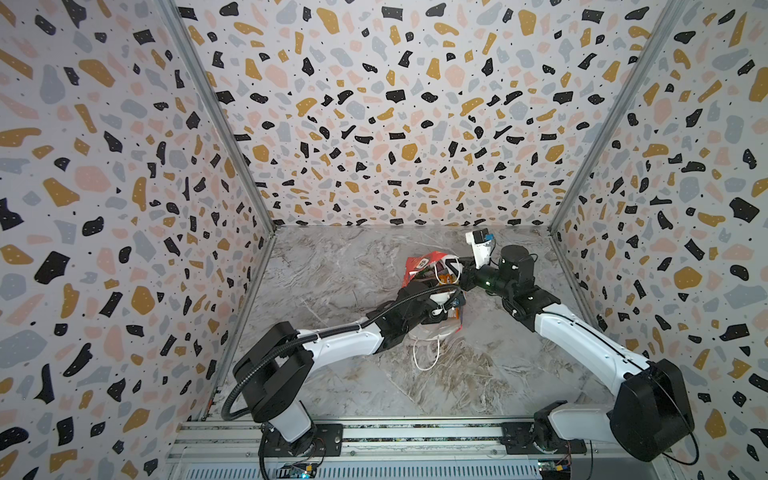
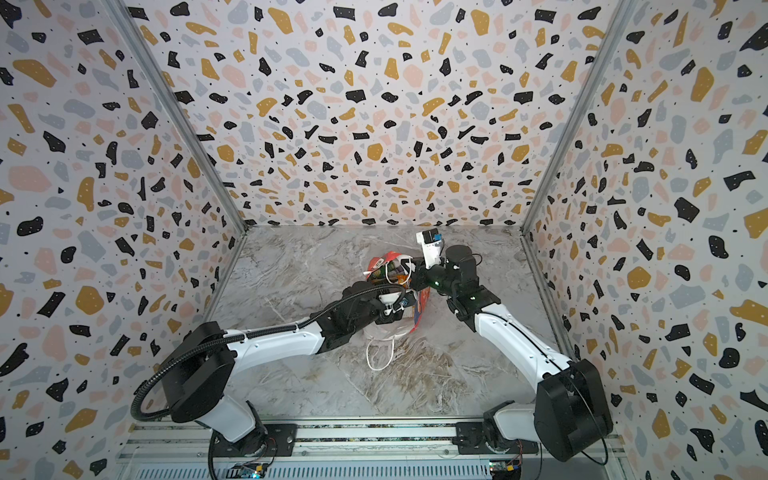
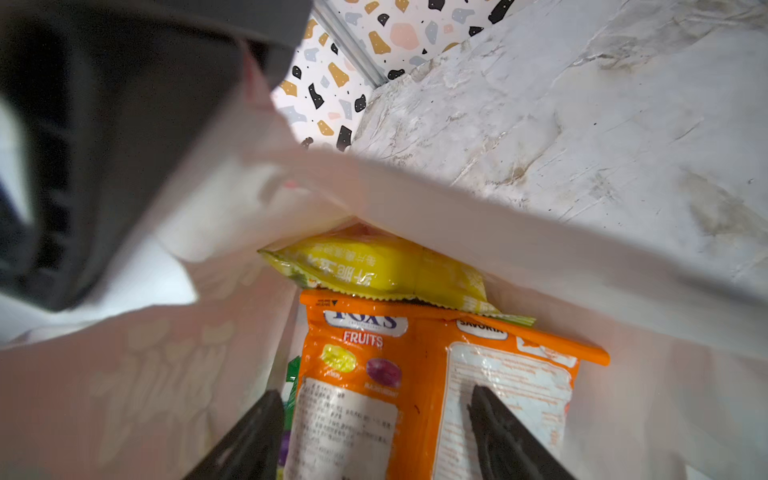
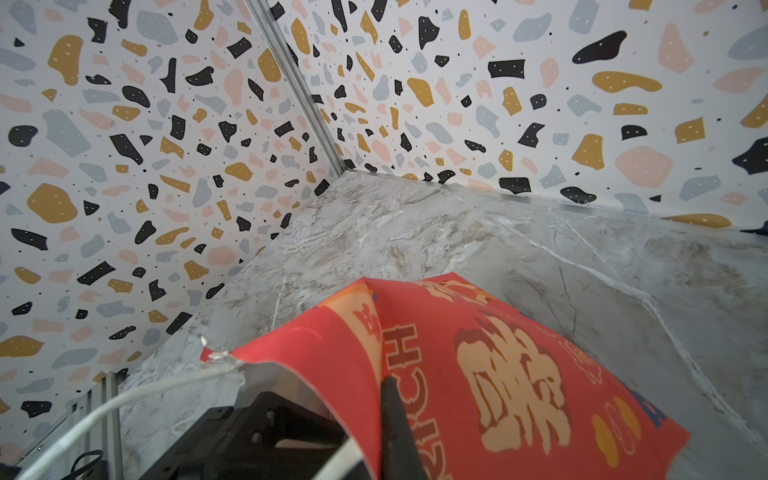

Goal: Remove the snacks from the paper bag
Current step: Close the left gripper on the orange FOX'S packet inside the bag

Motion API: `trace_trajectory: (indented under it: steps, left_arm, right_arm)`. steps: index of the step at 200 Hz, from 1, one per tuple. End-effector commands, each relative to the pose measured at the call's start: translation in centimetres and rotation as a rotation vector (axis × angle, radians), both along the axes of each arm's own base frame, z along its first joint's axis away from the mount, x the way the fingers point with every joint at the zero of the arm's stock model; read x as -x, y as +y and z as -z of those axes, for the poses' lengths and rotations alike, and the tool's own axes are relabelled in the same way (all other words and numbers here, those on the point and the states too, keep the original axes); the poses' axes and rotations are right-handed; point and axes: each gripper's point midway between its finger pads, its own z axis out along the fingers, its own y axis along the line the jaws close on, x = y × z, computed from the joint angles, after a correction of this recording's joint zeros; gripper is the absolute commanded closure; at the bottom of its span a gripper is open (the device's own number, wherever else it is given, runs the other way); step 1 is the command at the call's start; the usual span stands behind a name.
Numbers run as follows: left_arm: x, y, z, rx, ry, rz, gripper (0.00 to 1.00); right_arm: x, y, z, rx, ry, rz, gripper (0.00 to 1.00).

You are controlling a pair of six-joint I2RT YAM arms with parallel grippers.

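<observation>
The left gripper (image 3: 376, 395) stands wide over the orange packet (image 3: 419, 365) in the bag (image 4: 519, 374), other packets mostly hidden; the right gripper (image 4: 384, 386), one finger unseen, pinches the bag's rim.

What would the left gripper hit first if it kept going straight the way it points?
Most likely the orange FOX'S Fruits packet, lying inside the paper bag directly ahead of the open left gripper. The yellow packet sits beyond it. Depth is hard to judge.
</observation>
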Motion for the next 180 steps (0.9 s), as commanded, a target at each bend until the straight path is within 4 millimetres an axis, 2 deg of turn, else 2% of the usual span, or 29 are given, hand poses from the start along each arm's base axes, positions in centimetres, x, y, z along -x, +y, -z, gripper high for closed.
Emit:
trace_trajectory:
  steps: [1, 28, 66, 93, 115, 131, 143, 155, 166, 180]
  left_arm:
    - [-1.8, -0.6, -1.5, 0.024, -0.016, 0.005, 0.28]
    - [-2.9, -0.9, -0.4, 0.010, 0.021, 0.028, 0.27]
    - [-3.8, -1.0, 0.1, 0.015, 0.064, 0.040, 0.26]
    - [-3.9, -1.2, 0.7, 0.002, 0.078, 0.047, 0.37]
    - [-3.8, -1.0, 1.8, -0.025, 0.109, 0.038, 0.55]
    - [-3.8, -1.0, 2.3, -0.030, 0.119, 0.036, 0.70]
    - [-3.8, -0.9, 2.6, -0.037, 0.130, 0.034, 0.74]
    - [-3.7, -0.8, 2.7, -0.042, 0.135, 0.031, 0.82]
    - [-3.5, -0.7, 2.8, -0.042, 0.137, 0.034, 0.84]
    - [-3.2, -0.5, 2.7, -0.043, 0.141, 0.039, 0.95]
  right_arm:
    - [1.1, 0.2, -5.3, -0.071, -0.130, -0.032, 1.00]
    - [1.4, 0.2, -5.3, -0.079, -0.139, -0.038, 1.00]
    - [1.4, 0.4, -5.3, -0.078, -0.144, -0.053, 1.00]
    - [1.5, 0.4, -5.2, -0.080, -0.142, -0.053, 1.00]
    - [1.7, 0.3, -5.7, -0.088, -0.157, -0.053, 1.00]
    - [1.7, 0.2, -5.3, -0.086, -0.153, -0.050, 1.00]
    - [1.6, 0.2, -5.3, -0.085, -0.151, -0.046, 1.00]
    - [1.5, 0.1, -5.4, -0.082, -0.153, -0.043, 1.00]
    - [1.6, 0.1, -5.6, -0.083, -0.157, -0.038, 1.00]
    - [1.5, 0.0, -5.4, -0.082, -0.156, -0.033, 1.00]
